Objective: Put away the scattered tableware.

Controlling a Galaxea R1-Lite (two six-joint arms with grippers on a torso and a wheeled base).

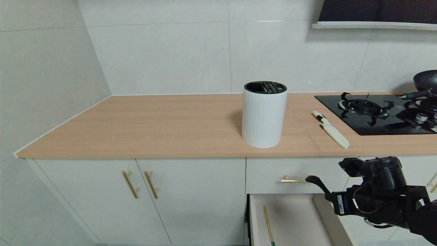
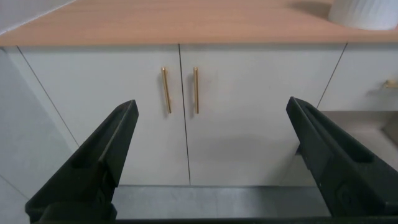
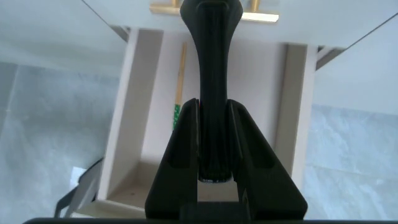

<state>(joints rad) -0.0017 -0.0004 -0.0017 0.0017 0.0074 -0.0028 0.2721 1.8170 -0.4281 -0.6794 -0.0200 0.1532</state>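
Observation:
My right gripper (image 1: 335, 201) (image 3: 212, 112) is shut on the handle of a black utensil (image 1: 315, 181) (image 3: 211, 43), held over the open drawer (image 1: 254, 218) (image 3: 134, 124) below the counter. A pair of wooden chopsticks (image 1: 268, 222) (image 3: 180, 74) with green ends lies in the drawer. A white knife (image 1: 330, 129) lies on the wooden countertop (image 1: 153, 123), to the right of a white cylindrical holder (image 1: 264, 118) (image 2: 367, 12) with a slotted black top. My left gripper (image 2: 211, 109) is open with nothing between its fingers, low in front of the cabinet doors (image 2: 180, 118).
A black gas hob (image 1: 375, 112) sits at the counter's right end with a dark pan (image 1: 425, 80) on it. Gold handles (image 1: 129, 184) stick out from the cabinet doors, and one from the fixed drawer front (image 1: 293, 179) above the open drawer. Tiled walls close the back and left.

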